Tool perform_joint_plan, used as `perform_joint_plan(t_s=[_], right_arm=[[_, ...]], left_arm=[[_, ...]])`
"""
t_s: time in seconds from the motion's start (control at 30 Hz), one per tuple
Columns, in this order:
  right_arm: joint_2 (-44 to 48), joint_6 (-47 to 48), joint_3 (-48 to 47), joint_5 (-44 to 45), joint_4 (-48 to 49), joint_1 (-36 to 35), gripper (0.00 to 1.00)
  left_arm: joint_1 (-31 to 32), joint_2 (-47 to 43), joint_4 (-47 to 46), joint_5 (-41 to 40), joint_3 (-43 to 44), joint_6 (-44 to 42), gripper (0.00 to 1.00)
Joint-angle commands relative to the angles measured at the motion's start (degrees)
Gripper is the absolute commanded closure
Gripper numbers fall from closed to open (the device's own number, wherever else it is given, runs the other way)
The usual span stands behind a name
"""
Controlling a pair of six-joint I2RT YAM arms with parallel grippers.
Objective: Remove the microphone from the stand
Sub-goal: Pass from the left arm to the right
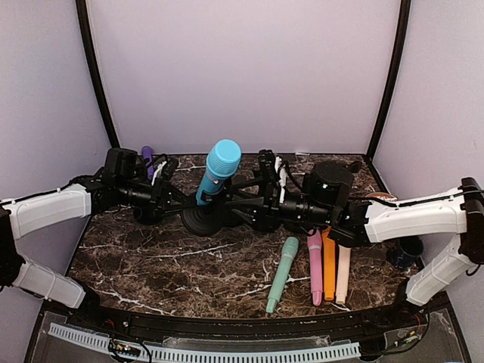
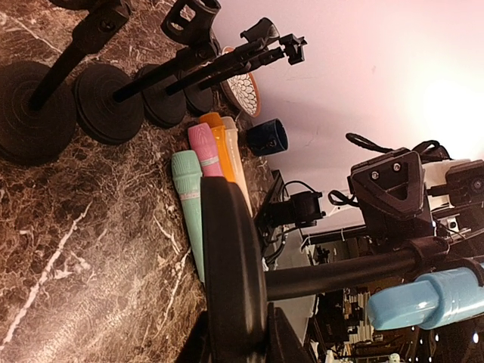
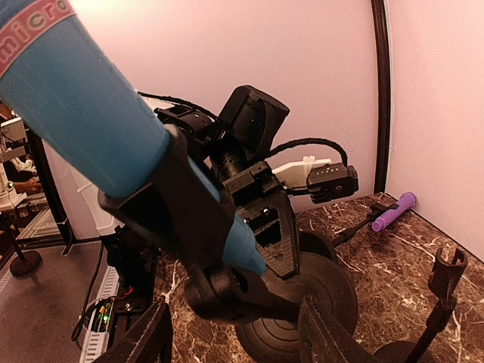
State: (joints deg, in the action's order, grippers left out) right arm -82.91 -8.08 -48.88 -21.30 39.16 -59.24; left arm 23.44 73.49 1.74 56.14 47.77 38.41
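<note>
A light blue microphone (image 1: 219,170) sits tilted in the black clip of a stand, whose round base (image 1: 203,221) is held up off the table. My left gripper (image 1: 175,206) is shut on the edge of that base; in the left wrist view the disc (image 2: 231,265) stands edge-on between my fingers, with the pole (image 2: 340,274) and microphone (image 2: 427,299) beyond. My right gripper (image 1: 248,210) is open, its fingers (image 3: 329,336) on either side below the clip (image 3: 189,219) that holds the microphone (image 3: 83,113). It touches nothing that I can see.
Mint (image 1: 281,274), pink (image 1: 315,265), orange (image 1: 329,265) and cream (image 1: 342,274) microphones lie at the front right. A purple microphone (image 1: 147,159) lies back left. Several empty stands (image 2: 106,106) stand behind. A dark cup (image 1: 404,251) sits at the right edge.
</note>
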Motion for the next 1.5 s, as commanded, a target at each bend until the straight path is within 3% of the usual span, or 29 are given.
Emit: perform_joint_plan(t_s=[0.0,0.17,0.63,1.0,1.03,1.27,1.47], right_arm=[[-2.37,-0.17,-2.27,-0.73,5.22,-1.29,0.47],[-3.54,-0.11,-3.4,-2.06,5.19,-1.74,0.59],[-4.15,0.69,-4.16,-2.79,5.17,-1.81,0.58],[-3.73,2.58,-5.09,-1.44,1.66,-1.83,0.99],[-3.46,2.7,-4.94,-0.6,1.37,-1.78,1.0],[-1.07,2.98,-2.65,12.01,-0.28,-1.89,1.0],[-1.4,1.7,-1.35,18.49,-0.01,-1.87,1.0]], left_arm=[[0.7,-0.98,-6.25,5.18,-0.02,1.74,1.0],[0.86,-0.9,-6.18,5.58,-0.22,1.71,1.0],[0.9,0.17,-5.87,6.58,-1.04,1.65,1.0],[0.9,1.66,-3.92,3.51,-0.4,-0.07,0.99],[0.9,1.9,-3.8,3.09,-0.22,-0.22,0.97],[0.9,2.53,2.71,-3.56,2.65,-5.85,0.51],[0.82,1.97,6.66,-9.58,3.07,-9.26,0.34]])
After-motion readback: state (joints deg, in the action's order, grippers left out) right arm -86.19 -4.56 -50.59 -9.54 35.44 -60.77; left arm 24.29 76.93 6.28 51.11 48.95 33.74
